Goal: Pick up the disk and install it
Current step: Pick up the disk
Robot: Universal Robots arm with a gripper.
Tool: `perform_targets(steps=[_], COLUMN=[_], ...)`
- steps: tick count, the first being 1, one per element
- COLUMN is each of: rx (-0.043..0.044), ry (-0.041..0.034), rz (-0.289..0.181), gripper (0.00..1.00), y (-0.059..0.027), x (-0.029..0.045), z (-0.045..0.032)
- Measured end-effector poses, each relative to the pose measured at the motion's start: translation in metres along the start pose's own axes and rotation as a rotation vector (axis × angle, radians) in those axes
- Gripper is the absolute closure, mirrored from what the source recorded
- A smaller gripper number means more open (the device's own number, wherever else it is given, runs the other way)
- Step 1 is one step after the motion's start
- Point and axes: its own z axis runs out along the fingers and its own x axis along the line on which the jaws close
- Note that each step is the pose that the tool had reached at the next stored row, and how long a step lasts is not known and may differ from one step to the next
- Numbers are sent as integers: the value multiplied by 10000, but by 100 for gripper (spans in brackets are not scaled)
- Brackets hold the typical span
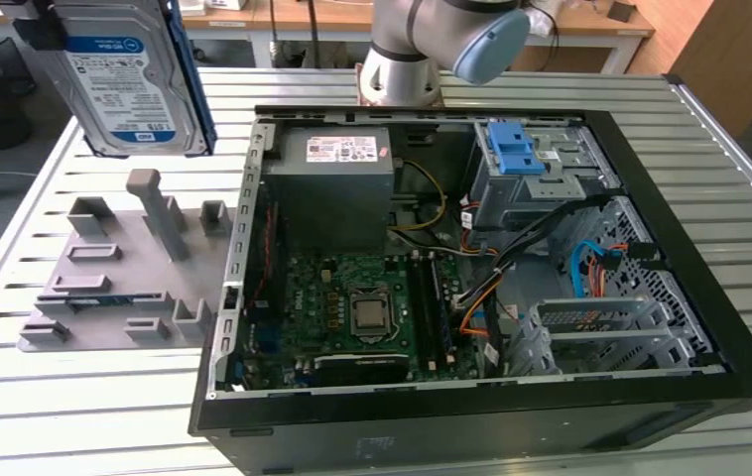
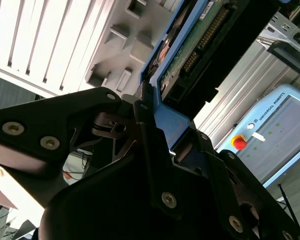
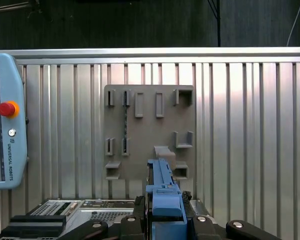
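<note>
1. At the upper left of the exterior view, the disk [image 1: 131, 84] is hanging in the air with its label facing the camera, and its upper end is running out of the frame.
2. The gripper [image 1: 98, 12] is holding the disk by that upper end, a black finger showing against its side edge.
3. In the second wrist view, the gripper [image 2: 162, 125] is pressing its fingers [image 2: 140, 107] tight onto the blue carrier frame, and the disk [image 2: 190, 52] is reaching out past the fingertips with its green circuit side showing.
4. In the first wrist view, the disk [image 3: 162, 185] is showing edge-on, coming straight out of the gripper [image 3: 162, 220].
5. Below the disk in the exterior view, a grey fixture plate [image 1: 125, 268] is lying on the slatted metal table [image 1: 71, 426]; the disk is hanging clear of it.
6. The open computer case [image 1: 482, 431] is taking up the centre and right of the exterior view, and the disk is hanging outside it, beyond its left wall.
</note>
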Motion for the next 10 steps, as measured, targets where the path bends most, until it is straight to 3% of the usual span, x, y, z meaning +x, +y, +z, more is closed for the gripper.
perform_targets(steps=[5, 10], rx=[-2, -2], ry=[1, 1], rz=[0, 0], gripper=[63, 63], y=[-73, -99], x=[2, 58], z=[0, 0])
